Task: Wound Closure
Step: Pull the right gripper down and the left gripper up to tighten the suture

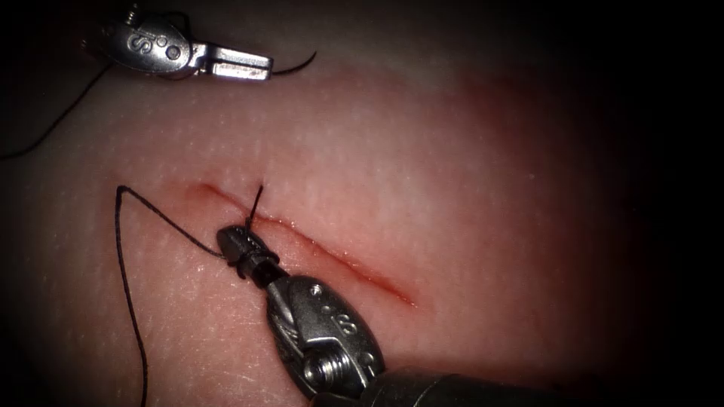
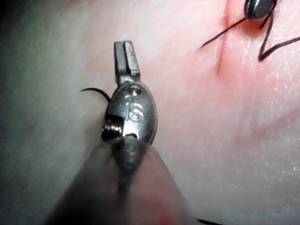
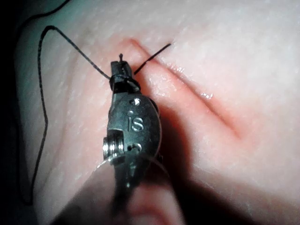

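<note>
Endoscope view, past state: right tool [image 1: 240, 243] sat at the left end of the cut [image 1: 332, 256], just on its left side, jaws clenched on the thread [image 1: 162, 215] right beside the stitch. Short thread tail [image 1: 257, 197] stuck up from the cut just above the jaw tips. From the jaws, thread ran up-left, bent sharply, then dropped down the tissue [image 1: 452, 166] well left of the cut.

Left tool [image 1: 241, 63] lay at top left, well apart from the cut, jaws closed. Dark curved needle [image 1: 298, 65] poked out just past its jaw tips; whether it was gripped, and at what point along the curve, couldn't be told. Needle not in the tissue. Another thread strand [image 1: 56, 120] trailed from under that tool toward the left edge.

Left wrist view: left tool [image 2: 126, 56] jaws pressed together, thin dark curved piece [image 2: 96, 91] showing beside the tool body. Cut [image 2: 224, 51] and right tool's tip [image 2: 260, 8] seen beyond, thread [image 2: 276, 47] running off it.

Right wrist view: right tool [image 3: 120, 70] clamped on thread [image 3: 77, 51] at the cut's end, tail [image 3: 152, 58] lying across the cut [image 3: 201, 98], thread loop hanging down the tissue [image 3: 243, 56] alongside.
</note>
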Available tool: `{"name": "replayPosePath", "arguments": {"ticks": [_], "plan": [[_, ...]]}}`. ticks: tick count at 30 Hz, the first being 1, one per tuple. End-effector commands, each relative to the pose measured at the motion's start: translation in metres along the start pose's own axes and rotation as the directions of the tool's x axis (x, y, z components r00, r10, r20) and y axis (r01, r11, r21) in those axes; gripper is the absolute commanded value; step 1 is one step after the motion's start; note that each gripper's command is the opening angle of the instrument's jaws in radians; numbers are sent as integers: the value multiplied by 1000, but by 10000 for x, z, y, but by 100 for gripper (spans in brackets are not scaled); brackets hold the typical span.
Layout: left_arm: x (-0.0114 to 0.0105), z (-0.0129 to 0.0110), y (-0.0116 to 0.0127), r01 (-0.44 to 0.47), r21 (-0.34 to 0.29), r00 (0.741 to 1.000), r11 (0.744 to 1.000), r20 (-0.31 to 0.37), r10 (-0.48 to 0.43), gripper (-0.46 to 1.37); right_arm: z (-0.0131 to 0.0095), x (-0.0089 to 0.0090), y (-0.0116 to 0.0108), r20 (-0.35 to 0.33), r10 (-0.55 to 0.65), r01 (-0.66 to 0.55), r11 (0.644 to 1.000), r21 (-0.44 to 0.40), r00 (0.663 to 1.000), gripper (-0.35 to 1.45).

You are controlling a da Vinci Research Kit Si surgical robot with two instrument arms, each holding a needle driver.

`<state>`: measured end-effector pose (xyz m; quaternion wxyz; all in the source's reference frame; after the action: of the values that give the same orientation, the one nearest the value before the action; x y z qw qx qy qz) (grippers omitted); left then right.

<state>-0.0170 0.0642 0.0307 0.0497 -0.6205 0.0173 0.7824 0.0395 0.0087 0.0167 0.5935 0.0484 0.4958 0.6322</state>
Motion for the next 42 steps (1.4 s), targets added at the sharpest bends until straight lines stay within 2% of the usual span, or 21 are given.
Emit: {"name": "replayPosePath", "arguments": {"ticks": [1,8,23,27,34,37,42], "plan": [[0,-1,1,1,-8,1000,1000,-2,-1,-35,0,1,0,1,2,-2,1000,-5,1000,-35],[-1,-13,6,9,-15,1000,1000,-3,-10,-35,-2,4,0,2,4,-4,1000,-7,1000,-35],[0,-52,45,26,-58,999,998,-24,-27,-31,-5,9,2,6,6,-6,1000,-5,1000,-35],[1,-63,56,32,-70,999,997,-28,-34,3,-5,9,2,6,6,-6,1000,-5,1000,-35],[3,-75,70,44,-82,998,996,-30,-46,31,-5,10,3,6,6,-6,1000,-5,1000,-35],[6,-79,77,48,-86,998,995,-31,-51,58,-5,10,3,6,6,-6,1000,-5,1000,-35],[11,-82,88,59,-90,998,994,-32,-62,78,-5,11,4,6,6,-6,1000,-5,1000,-35]]}}
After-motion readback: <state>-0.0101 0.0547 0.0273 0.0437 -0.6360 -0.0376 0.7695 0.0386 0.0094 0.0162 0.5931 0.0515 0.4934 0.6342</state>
